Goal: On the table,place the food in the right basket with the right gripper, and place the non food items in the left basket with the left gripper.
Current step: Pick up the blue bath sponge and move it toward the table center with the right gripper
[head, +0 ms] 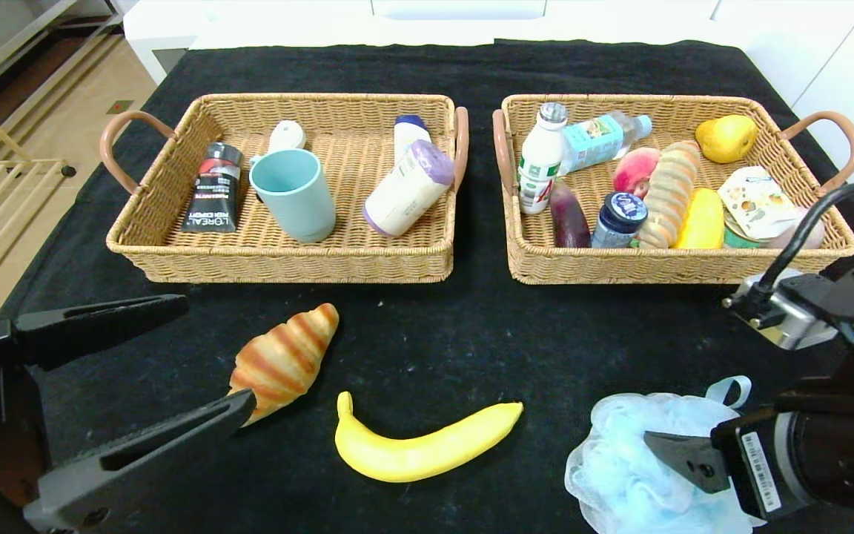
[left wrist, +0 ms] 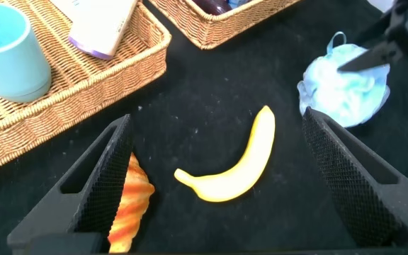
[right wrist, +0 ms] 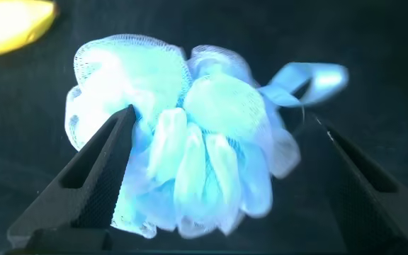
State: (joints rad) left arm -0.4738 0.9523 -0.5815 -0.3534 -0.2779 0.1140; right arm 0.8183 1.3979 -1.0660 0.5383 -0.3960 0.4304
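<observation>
A pale blue bath pouf (head: 638,460) lies at the near right of the black table (head: 434,326), with the right gripper (right wrist: 222,152) over it, fingers spread wide to either side and gripping nothing. Left of it lie a banana (head: 419,445) and a croissant (head: 286,360). The left gripper (head: 208,356) hangs wide open and empty beside the croissant

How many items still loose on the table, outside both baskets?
3. Croissant at front left by the open left hand; banana front centre; blue bath pouf front right, under the open right hand. The arms could hide more.
</observation>
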